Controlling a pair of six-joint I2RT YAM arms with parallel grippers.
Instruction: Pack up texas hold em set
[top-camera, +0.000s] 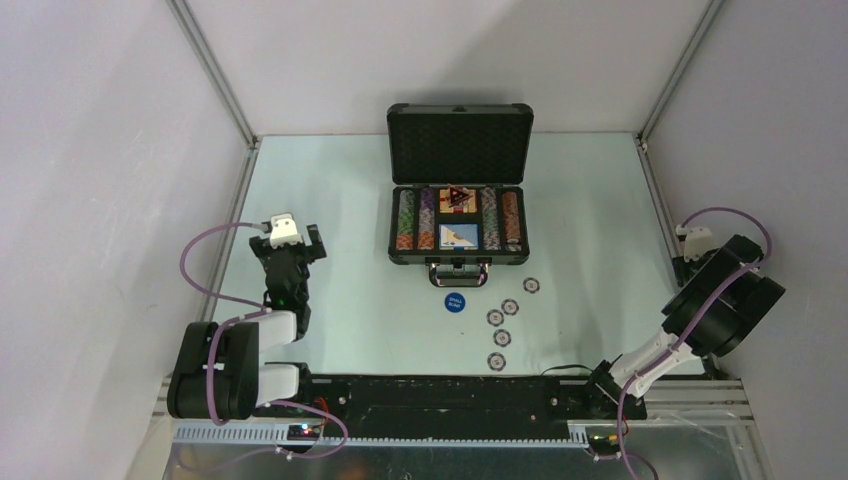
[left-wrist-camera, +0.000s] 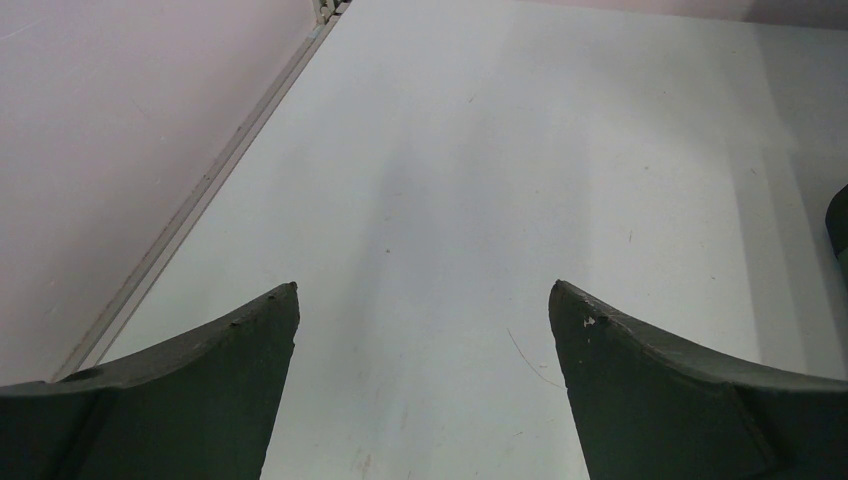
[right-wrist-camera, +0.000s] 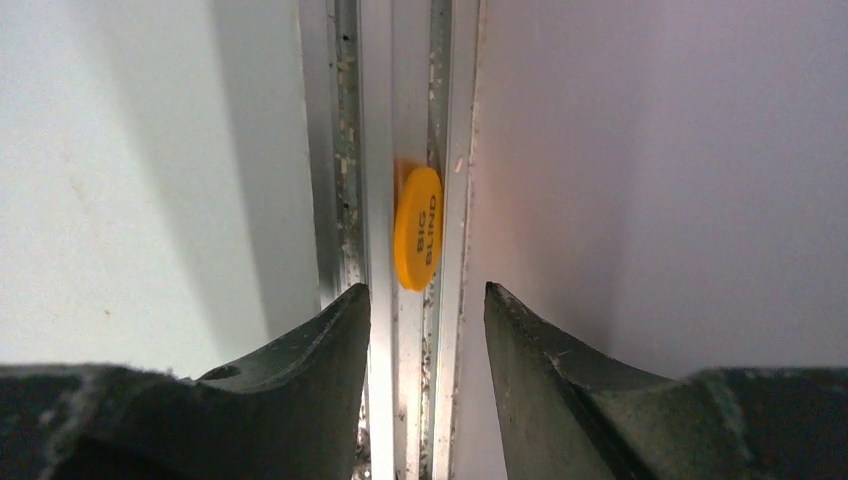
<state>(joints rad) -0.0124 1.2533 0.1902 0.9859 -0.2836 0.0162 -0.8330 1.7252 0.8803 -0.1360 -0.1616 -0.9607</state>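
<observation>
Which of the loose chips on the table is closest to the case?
The farthest chip of the five, just off the case's front right corner; the other four lie nearer the arms.

The dark grey briefcase (top-camera: 459, 148) stands open at the surface's far edge, lid upright, with striped chip rows (top-camera: 405, 220) flanking a red card box (top-camera: 455, 199). Before its handle lie a blue button (top-camera: 455, 301) and five loose chips (top-camera: 502, 338). An orange button (right-wrist-camera: 418, 228) stands on edge in the right edge's channel.

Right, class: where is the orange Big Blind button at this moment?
In the right wrist view, the orange button stands on edge in the metal rail against the side wall, just ahead of the open right gripper.
</observation>
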